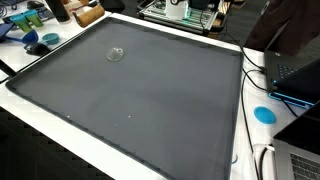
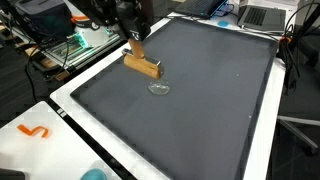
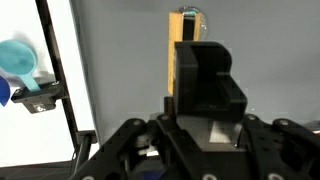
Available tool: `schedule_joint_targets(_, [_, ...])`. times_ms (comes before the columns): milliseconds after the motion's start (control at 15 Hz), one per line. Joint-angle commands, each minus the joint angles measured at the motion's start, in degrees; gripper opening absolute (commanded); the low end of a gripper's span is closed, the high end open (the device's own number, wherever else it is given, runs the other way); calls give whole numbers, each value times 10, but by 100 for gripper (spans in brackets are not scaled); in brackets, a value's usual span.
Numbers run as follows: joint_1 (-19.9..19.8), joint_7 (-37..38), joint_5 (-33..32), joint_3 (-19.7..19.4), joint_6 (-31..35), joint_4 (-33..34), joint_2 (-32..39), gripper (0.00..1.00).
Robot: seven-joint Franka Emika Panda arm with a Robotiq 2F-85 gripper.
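One pincer [image 2: 135,38] clamped on wooden block [image 2: 145,67]; small clear dish [image 2: 158,88] near block.

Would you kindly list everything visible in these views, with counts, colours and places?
mat: one, dark grey, covering the table
table: one, white, under the mat
wooden block: one, tan, held over the mat
clear round item: one, transparent, on the mat near the block
disc: one, blue, on the table beside the mat
curved piece: one, orange, on the table
laptops: two, grey and black, beyond the mat
tool: one, black, shut on the block
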Motion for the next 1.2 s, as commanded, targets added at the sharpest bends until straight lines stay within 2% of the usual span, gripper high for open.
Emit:
schedule_joint_targets(0, [-21,-46,50,-14,-13,13,8,24])
schedule_joint_targets(667, [-57,-119,102,-35,-17,13,23,24])
schedule_joint_targets(1133, [-68,-135,112,-38,-13,13,28,24])
